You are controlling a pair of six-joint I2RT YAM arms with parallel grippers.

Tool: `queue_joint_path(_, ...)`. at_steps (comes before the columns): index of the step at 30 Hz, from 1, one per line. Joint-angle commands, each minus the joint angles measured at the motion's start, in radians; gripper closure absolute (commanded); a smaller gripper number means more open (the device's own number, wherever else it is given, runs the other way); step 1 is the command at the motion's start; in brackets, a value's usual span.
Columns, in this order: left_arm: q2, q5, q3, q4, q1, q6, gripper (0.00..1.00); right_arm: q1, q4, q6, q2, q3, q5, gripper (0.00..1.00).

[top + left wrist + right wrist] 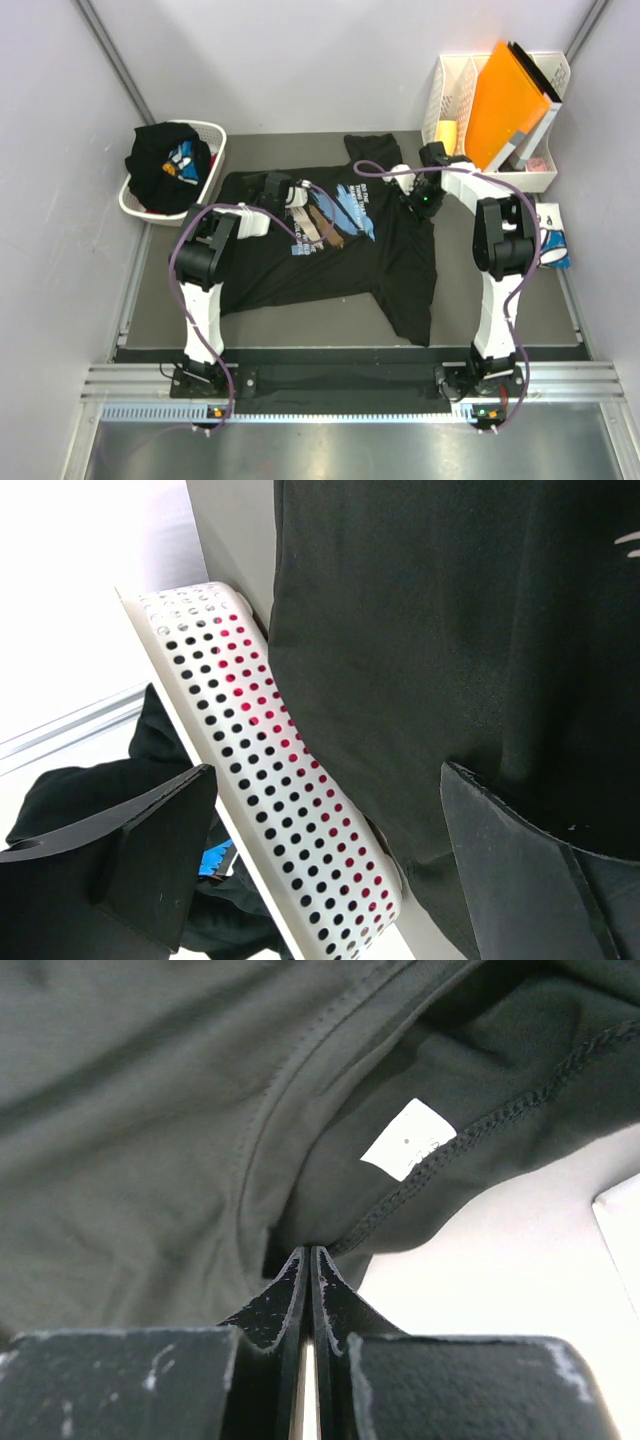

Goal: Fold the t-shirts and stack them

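Progress – early. One black t-shirt [300,275] lies spread flat, print up, across the middle of the table [155,300]; no fold has been made in it yet. More dark tees [160,165] sit bunched in the laundry basket [215,150] at the far left corner, not yet taken out. A folded white tee [553,245] lies at the right edge, just beyond the right arm. It is judged to be the start of the stack.

Right gripper [425,200]: jaws pressed together at the collar hem, beside the white neck label [408,1140], and it appears to pinch the neckline. Left gripper [280,190]: spread wide and holding nothing, over the shirt's far left side close to the basket wall.

Left to do: fold this shirt, place it on the stack, then repeat for the basket's contents.

Surface – dark grey matte top. Room: pale walls enclose three sides. A white file rack [450,90] holding an orange folder [510,95] stands at the far right.
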Motion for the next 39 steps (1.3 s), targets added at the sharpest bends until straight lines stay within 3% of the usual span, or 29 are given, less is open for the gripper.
queue_joint_path(1,-0.034,-0.003,-0.027,-0.07,-0.002,-0.012,0.02,-0.012,0.065,0.002,0.005,-0.024,0.05,1.0)
queue_joint_path(9,-0.034,-0.003,-0.033,-0.069,0.0,-0.009,0.02,-0.018,0.079,0.005,0.014,-0.044,0.104,1.0)
queue_joint_path(22,-0.047,-0.003,-0.035,-0.063,0.0,-0.003,0.02,-0.047,0.053,-0.044,-0.119,-0.225,0.161,1.0)
queue_joint_path(39,-0.076,0.003,-0.062,-0.072,0.0,-0.003,0.02,-0.066,0.033,-0.089,-0.177,-0.282,0.194,1.0)
